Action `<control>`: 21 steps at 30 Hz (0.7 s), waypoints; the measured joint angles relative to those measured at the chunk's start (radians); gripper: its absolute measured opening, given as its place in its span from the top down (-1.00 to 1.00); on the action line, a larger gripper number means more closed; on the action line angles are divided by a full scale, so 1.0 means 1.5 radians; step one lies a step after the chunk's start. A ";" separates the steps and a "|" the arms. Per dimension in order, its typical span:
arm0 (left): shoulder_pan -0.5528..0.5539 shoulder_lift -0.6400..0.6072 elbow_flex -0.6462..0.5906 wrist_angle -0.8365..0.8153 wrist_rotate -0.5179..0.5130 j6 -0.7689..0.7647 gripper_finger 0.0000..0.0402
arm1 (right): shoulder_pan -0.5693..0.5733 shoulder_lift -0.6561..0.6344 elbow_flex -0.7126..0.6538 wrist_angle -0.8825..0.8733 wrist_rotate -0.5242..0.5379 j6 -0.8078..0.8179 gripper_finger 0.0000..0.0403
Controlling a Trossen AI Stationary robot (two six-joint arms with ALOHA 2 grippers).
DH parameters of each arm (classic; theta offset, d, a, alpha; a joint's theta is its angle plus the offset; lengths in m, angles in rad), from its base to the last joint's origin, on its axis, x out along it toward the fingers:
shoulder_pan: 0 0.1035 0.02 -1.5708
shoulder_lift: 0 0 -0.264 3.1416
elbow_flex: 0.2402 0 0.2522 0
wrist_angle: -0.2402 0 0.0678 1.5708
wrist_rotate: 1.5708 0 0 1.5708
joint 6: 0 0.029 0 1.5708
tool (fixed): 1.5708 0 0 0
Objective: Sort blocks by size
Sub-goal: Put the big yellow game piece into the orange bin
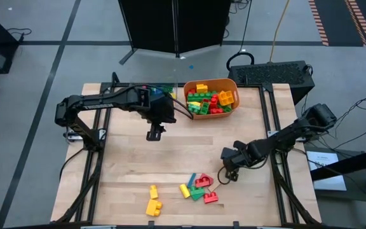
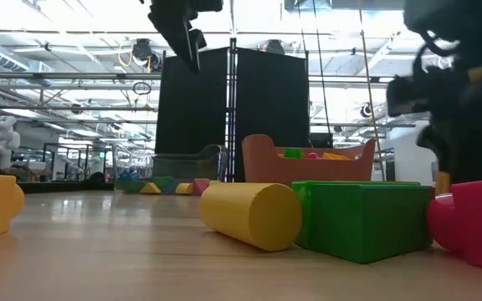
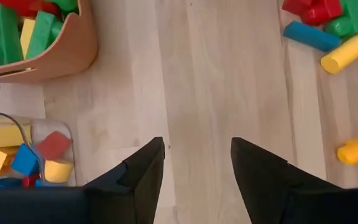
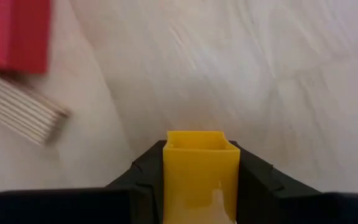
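The blocks, small plastic toy building pieces in red, yellow, green and blue, lie in three places on the pale wooden table [image 1: 132, 159]. The biggest heap fills the orange plastic tub [image 1: 231, 84] at the far edge. A loose cluster [image 1: 199, 187] of red, green, blue and yellow pieces sits near the front edge, with two yellow blocks [image 1: 153, 200] a little apart from it. A few small ones rest in the clear plastic tray [image 3: 61, 132] just beside the tub.

The step in hand appears to be a carry. The right tool [image 1: 229, 170] is just beside the front cluster, closed on a yellow square hollow block [image 4: 202, 174], whose sides sit flush against both fingers in the right wrist view. Whether that block clears the table cannot be told. The next move, as I judge it, calls for taking this piece to whichever group matches its size and releasing it there without knocking the neighbours.

The left tool [image 1: 154, 133] hangs above bare table near the tub and tray, its fingers [image 3: 145, 171] partly open with nothing between them, waiting.
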 joint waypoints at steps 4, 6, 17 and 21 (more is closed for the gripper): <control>0.000 0.000 -0.001 0.010 -0.002 0.000 0.05 | -0.024 -0.001 0.044 -0.008 0.047 -0.033 0.44; 0.000 0.000 -0.001 0.033 -0.002 -0.009 0.05 | -0.038 -0.002 0.080 -0.008 0.083 -0.061 0.44; 0.016 -0.027 -0.001 0.260 0.006 -0.045 0.05 | -0.148 -0.121 0.289 0.064 0.379 -0.370 0.44; 0.019 -0.029 -0.001 0.386 0.041 -0.033 0.05 | -0.185 -0.192 0.304 0.272 0.329 -0.488 0.44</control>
